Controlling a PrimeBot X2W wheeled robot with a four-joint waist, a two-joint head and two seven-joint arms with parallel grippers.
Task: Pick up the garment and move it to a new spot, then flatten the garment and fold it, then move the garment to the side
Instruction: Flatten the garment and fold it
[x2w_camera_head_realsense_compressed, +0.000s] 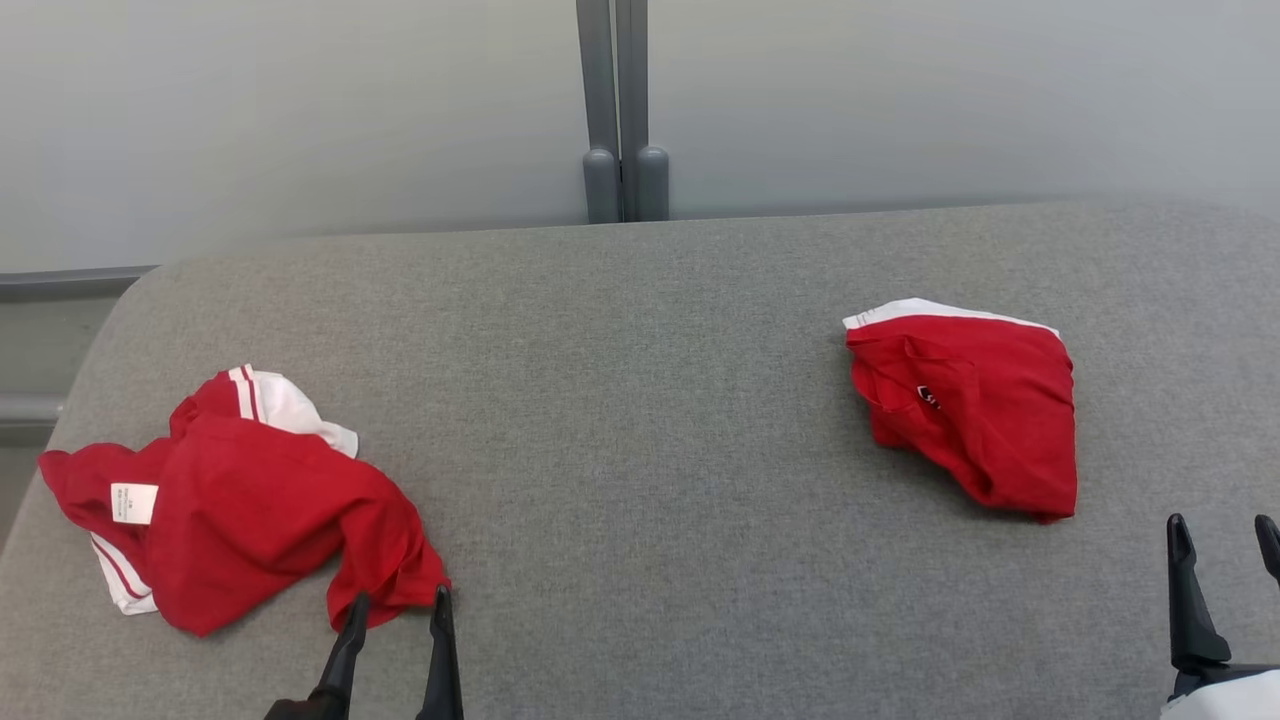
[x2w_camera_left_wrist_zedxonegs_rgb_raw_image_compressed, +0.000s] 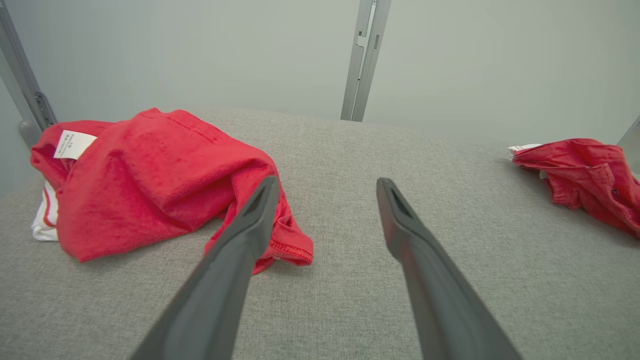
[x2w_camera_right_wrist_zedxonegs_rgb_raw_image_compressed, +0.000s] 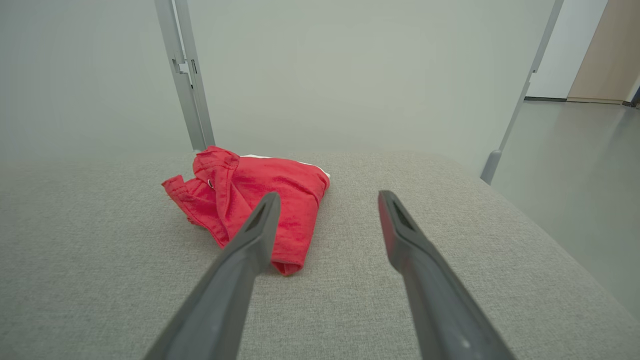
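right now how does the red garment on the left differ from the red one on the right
The left garment sprawls loose and crumpled; the right garment is bundled compactly. The left garment shows a white label and striped white trim; the right garment shows a plain white far edge. Both are red and lie on the grey table.

Grey fabric table (x2w_camera_head_realsense_compressed: 640, 480); pale wall (x2w_camera_head_realsense_compressed: 300, 120) behind; grey metal post (x2w_camera_head_realsense_compressed: 612, 100); glossy floor (x2w_camera_right_wrist_zedxonegs_rgb_raw_image_compressed: 575, 200) beside.
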